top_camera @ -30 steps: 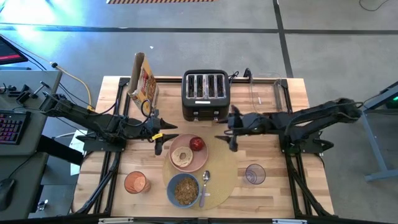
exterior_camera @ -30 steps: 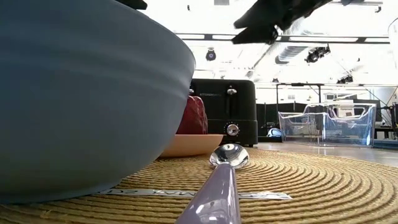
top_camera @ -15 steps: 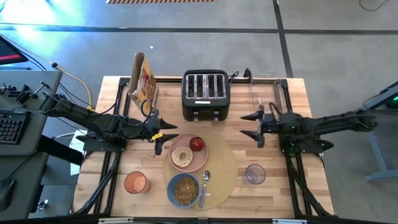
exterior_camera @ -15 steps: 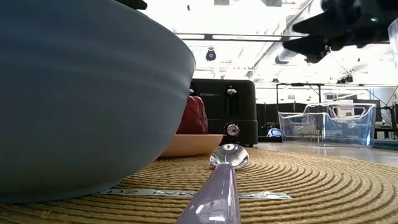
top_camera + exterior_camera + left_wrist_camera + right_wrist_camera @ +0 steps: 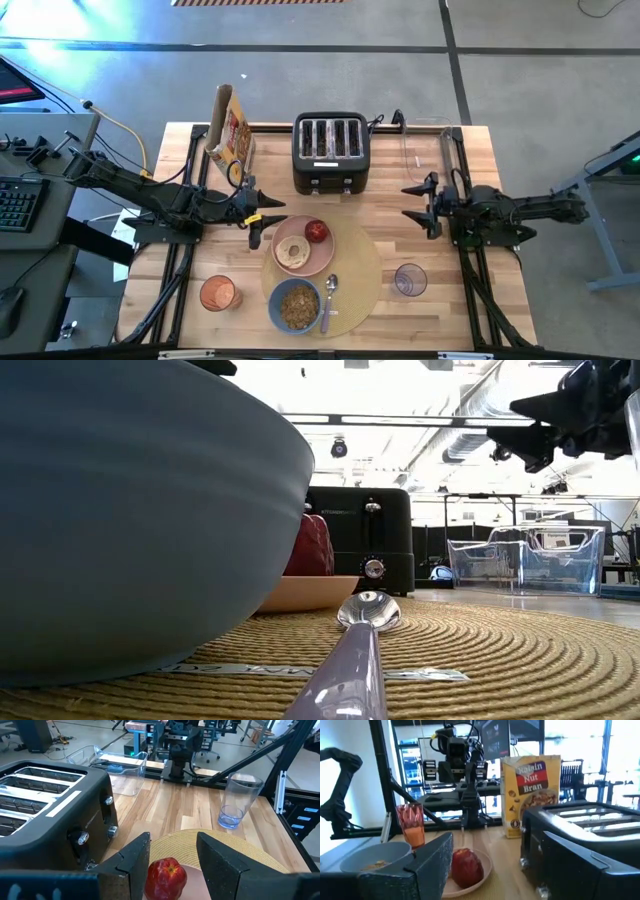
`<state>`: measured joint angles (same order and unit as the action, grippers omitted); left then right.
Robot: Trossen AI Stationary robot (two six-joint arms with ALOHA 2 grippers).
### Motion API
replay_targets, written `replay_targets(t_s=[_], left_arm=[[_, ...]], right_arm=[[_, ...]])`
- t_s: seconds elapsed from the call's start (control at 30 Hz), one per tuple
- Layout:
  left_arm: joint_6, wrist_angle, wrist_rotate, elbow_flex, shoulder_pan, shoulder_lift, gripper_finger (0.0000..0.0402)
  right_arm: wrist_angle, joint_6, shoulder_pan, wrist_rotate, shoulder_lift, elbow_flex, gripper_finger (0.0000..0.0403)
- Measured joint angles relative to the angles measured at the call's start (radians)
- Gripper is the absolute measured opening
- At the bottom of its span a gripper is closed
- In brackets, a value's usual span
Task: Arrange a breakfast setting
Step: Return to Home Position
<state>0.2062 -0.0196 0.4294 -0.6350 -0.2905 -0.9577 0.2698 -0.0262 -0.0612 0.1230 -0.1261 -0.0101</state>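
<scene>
Placemat (image 5: pixel 362 268) on worktop (image 5: pixel 432 322), left gripper (image 5: pixel 262 214) fingers (image 5: pixel 135 865) apart, empty, just beside plate (image 5: pixel 323 256) with bagel (image 5: pixel 292 251) and apple (image 5: pixel 317 231), right gripper (image 5: pixel 408 201) fingers (image 5: pixel 435 860) apart, empty, toaster (image 5: pixel 331 152) near.

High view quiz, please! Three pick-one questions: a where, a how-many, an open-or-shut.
1. Where is the round red apple? A in the blue bowl; B on the round pink plate beside the tan bagel; C on the wooden table.
2. How many slots has the black boxy toaster? A two; B four; C six.
3. The left arm's jaws are: A shut on the small metal spoon; B shut on the orange cup; C open, empty.
Answers: B, apple sits on plate; B, four slots show on top; C, jaws stand apart, holding nothing.
</scene>
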Motion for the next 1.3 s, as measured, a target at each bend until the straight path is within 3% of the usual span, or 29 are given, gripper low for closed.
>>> replay_targets(t_s=[0.4, 0.97, 1.3], left_arm=[[0.000, 0.000, 0.000, 0.000, 0.000, 0.000, 0.0151], [0.000, -0.009, 0.000, 0.012, 0.000, 0.007, 0.0151], [0.000, -0.009, -0.026, 0.245, 0.024, 0.305, 0.0151]], right_arm=[[-0.176, -0.046, 0.000, 0.005, 0.009, 0.000, 0.0287], [-0.177, -0.053, 0.000, 0.034, 0.009, 0.000, 0.0287], [-0.179, -0.053, 0.000, 0.034, 0.009, 0.000, 0.0287]])
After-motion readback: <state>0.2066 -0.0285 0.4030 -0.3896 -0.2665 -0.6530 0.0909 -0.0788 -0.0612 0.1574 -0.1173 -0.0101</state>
